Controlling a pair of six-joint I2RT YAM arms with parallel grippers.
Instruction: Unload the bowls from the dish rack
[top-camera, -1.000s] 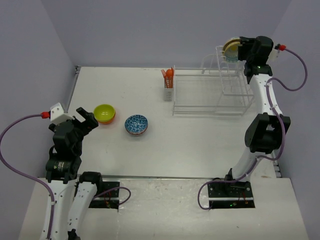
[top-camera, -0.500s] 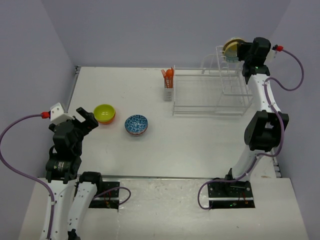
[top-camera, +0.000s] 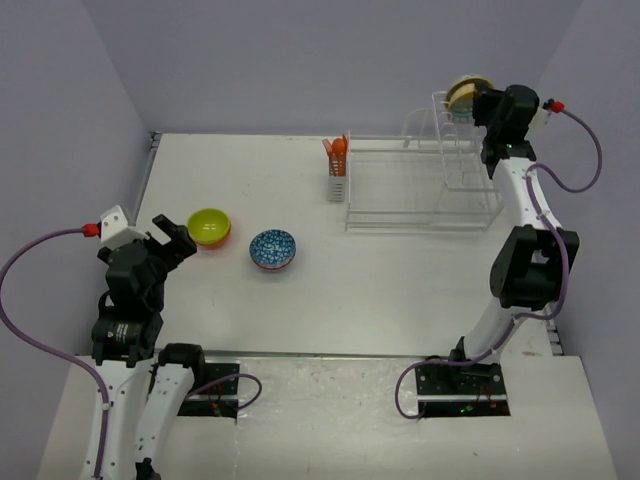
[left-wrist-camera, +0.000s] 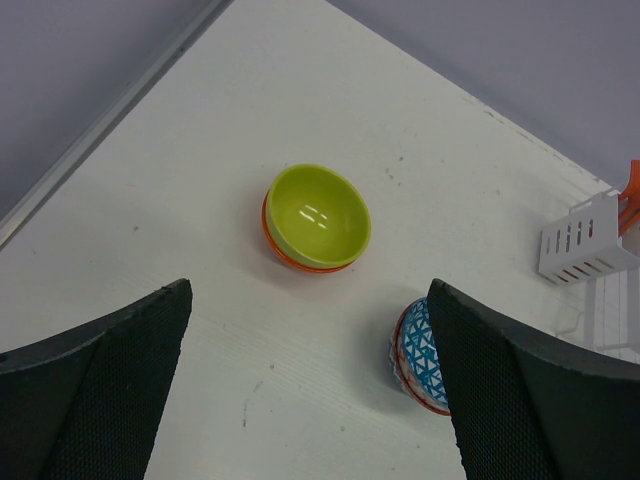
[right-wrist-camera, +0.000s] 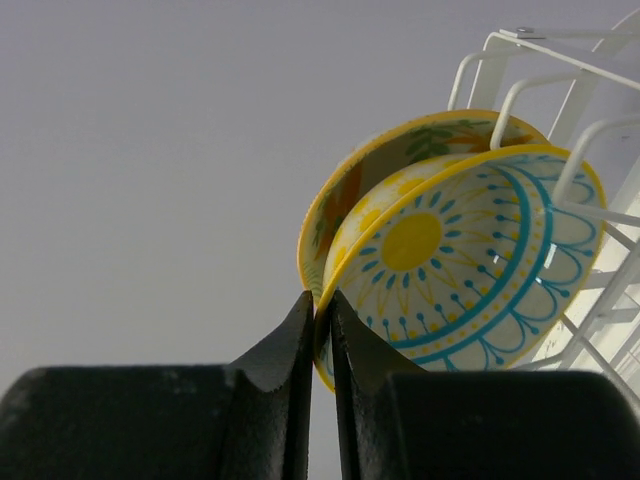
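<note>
The white wire dish rack (top-camera: 415, 190) stands at the back right. Two bowls stand on edge in its tall section (top-camera: 462, 95): a cream bowl with a yellow rim and blue sun pattern (right-wrist-camera: 470, 270), and behind it the cream leaf-print bowl (right-wrist-camera: 400, 150). My right gripper (right-wrist-camera: 322, 320) is shut on the rim of the sun-pattern bowl; it also shows in the top view (top-camera: 484, 105). The lime-green bowl (left-wrist-camera: 318, 214) sits nested in the orange-red bowl (left-wrist-camera: 290, 258) on the table at the left. The blue patterned bowl (left-wrist-camera: 415, 358) is beside them. My left gripper (left-wrist-camera: 310, 400) is open and empty above the table near them.
The small cutlery basket (top-camera: 337, 180) with orange utensils (top-camera: 338, 148) hangs at the rack's left end. The rack's wires (right-wrist-camera: 560, 60) curve over the bowls. Walls close in the table at the back and both sides.
My right wrist has shifted slightly left at the top of the rack, still at the bowls. The left arm and the bowls on the table have not moved.
</note>
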